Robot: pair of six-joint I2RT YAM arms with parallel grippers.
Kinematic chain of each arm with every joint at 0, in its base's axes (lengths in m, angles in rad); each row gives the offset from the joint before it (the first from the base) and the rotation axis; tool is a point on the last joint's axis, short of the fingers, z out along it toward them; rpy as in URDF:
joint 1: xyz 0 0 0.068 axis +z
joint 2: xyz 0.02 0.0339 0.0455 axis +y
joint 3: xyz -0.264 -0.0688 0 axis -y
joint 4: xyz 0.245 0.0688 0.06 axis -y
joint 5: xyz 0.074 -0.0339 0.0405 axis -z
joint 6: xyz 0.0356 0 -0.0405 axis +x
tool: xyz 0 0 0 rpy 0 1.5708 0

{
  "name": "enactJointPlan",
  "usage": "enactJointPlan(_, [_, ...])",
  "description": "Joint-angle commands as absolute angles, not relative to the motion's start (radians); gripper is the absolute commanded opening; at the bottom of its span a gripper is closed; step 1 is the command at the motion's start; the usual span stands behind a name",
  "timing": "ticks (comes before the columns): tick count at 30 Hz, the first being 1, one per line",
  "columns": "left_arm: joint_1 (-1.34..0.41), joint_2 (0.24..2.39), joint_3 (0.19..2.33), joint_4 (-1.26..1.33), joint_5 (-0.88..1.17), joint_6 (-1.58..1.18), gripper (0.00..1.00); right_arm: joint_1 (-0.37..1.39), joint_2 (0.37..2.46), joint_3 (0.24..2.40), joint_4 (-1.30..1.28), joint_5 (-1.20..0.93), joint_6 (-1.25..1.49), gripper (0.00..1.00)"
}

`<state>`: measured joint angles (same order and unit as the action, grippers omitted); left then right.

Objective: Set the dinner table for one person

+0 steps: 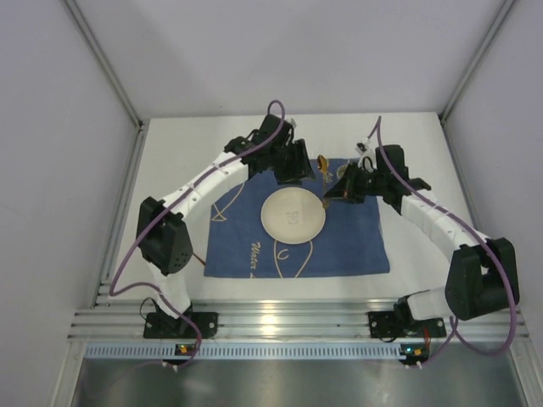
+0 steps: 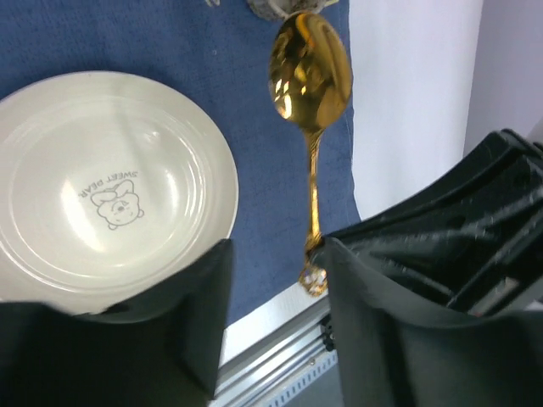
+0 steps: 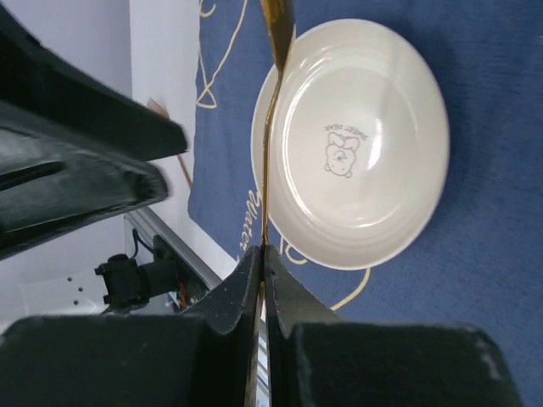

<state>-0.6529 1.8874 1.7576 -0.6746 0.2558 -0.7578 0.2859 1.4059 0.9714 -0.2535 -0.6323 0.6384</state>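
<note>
A white plate (image 1: pixel 293 214) with a small bear drawing sits on a blue placemat (image 1: pixel 356 246) in the middle of the white dinner table (image 1: pixel 191 144). My right gripper (image 1: pixel 336 192) is shut on the handle of a gold spoon (image 1: pixel 324 203) and holds it above the mat, just right of the plate. The right wrist view shows the spoon (image 3: pixel 267 127) edge-on, rising from the closed gripper (image 3: pixel 263 251) beside the plate (image 3: pixel 365 144). My left gripper (image 1: pixel 296 176) hovers open and empty over the plate's far edge. In its view the spoon (image 2: pixel 310 76) hangs by the right fingertip (image 2: pixel 339 259), beside the plate (image 2: pixel 102 186).
The aluminium rail (image 1: pixel 280 326) with both arm bases runs along the near edge. Grey walls enclose the table on three sides. The two grippers are close together over the mat's far right part. A silvery object (image 2: pixel 270 7) shows cut off above the spoon's bowl.
</note>
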Motion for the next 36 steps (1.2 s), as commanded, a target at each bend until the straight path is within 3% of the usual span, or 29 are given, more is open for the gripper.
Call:
enactJointPlan(1, [-0.643,1.763,1.705,-0.620,0.215,-0.723,0.57,0.221,1.319,0.943,-0.316,-0.614,0.577,0.00])
enactJointPlan(3, [-0.628,1.721,1.652,-0.618,0.195,-0.718,0.66,0.204,1.290,0.916,-0.339,-0.611,0.562,0.00])
enactJointPlan(10, [-0.540,1.580,1.514,-0.686,0.052,-0.712,0.86,0.134,1.249,0.841,-0.426,-0.604,0.503,0.00])
enactJointPlan(18, [-0.235,1.375,1.249,-0.790,0.051,-0.687,0.91,0.118,1.324,0.792,-0.454,-0.594,0.476,0.00])
enactJointPlan(23, [-0.111,1.338,1.201,-0.853,0.018,-0.612,0.93,0.114,1.407,0.772,-0.440,-0.565,0.468,0.00])
enactJointPlan(36, [-0.008,1.316,1.106,-0.839,0.075,-0.607,0.91,0.091,1.525,0.778,-0.529,-0.453,0.457,0.00])
